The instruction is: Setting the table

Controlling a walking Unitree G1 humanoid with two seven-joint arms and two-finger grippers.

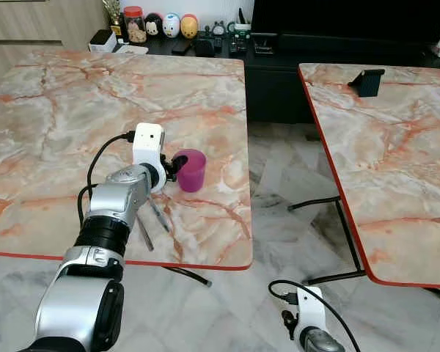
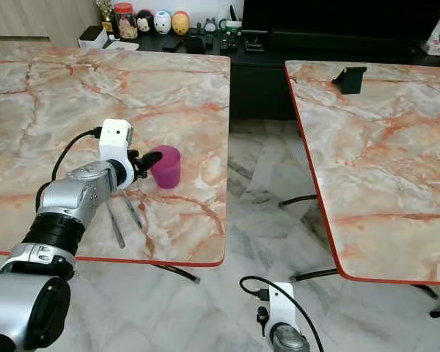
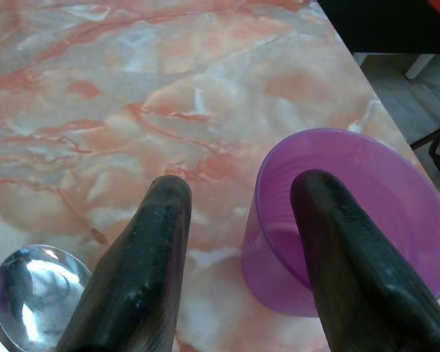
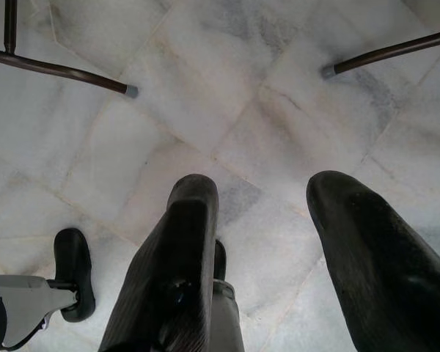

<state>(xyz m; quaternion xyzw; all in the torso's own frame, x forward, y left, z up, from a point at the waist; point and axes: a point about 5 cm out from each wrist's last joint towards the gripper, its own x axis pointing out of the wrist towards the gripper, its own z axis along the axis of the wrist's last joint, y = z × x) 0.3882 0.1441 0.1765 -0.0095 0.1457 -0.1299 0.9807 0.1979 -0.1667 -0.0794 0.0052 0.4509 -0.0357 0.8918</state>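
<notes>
Currently your left gripper (image 3: pixel 238 220) straddles the purple cup (image 1: pixel 192 170) rim, fingers spread, ungripped; close next. Right gripper (image 4: pixel 279 220) hangs idle, fingers parted.

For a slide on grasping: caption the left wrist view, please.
Left gripper open astride the purple cup's rim, one finger inside, a spoon beside on the marble table.

We note the cup (image 1: pixel 192 170) standing on the left table (image 1: pixel 51 110), near its right edge, with the left gripper (image 3: pixel 238 213) at its 9 o'clock, one finger inside the rim. Spoon (image 3: pixel 31 290) and a second utensil (image 1: pixel 160 215) lie at the cup's 7 o'clock. The second table (image 1: pixel 396 169) stands at 3 o'clock across a floor gap.
</notes>
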